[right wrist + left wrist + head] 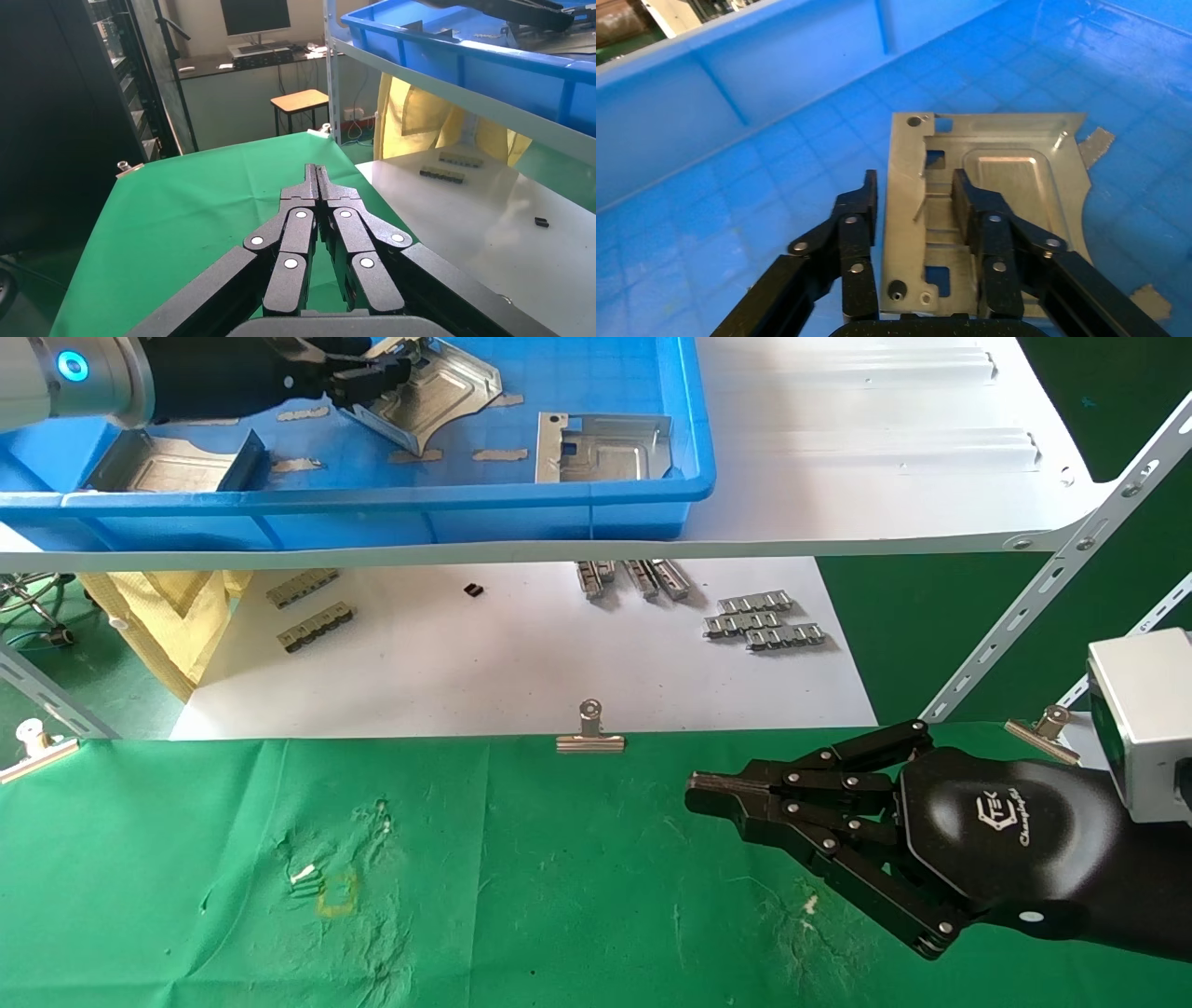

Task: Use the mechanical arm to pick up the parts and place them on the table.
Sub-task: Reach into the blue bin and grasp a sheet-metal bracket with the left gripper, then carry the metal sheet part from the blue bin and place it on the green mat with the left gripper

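L claw (372, 379) is inside the blue tray (596, 509) up on the shelf, at abt 11 o'clock in the head view. Its fingers (857, 210) are spread partway & straddle one flange edge of a part (1011, 175); pads sit close on either side of the metal, but whether they actually pinch it can't be told. From the L wrist the plate runs lengthwise straight out ahead of the claw, so the edge lines up w/ the gap between the jaws; a simple close looks like what the grip needs. Head view shows that part (438, 393) tilted, one side off the tray floor. Tray also holds two more parts: one at its 9 o'clock end (168, 463), one toward 3 o'clock (601, 449), plus a few small grey scraps on the floor. R claw (745, 798) hangs high over the green counter (521, 896) at abt 4 o'clock, fingers pressed together, nothing in them, well apart from the tray; L arm is clearly the nearer one. No parts on the counter yet, so the job reads as early. Binder clip (589, 733) pins the cloth's far edge.
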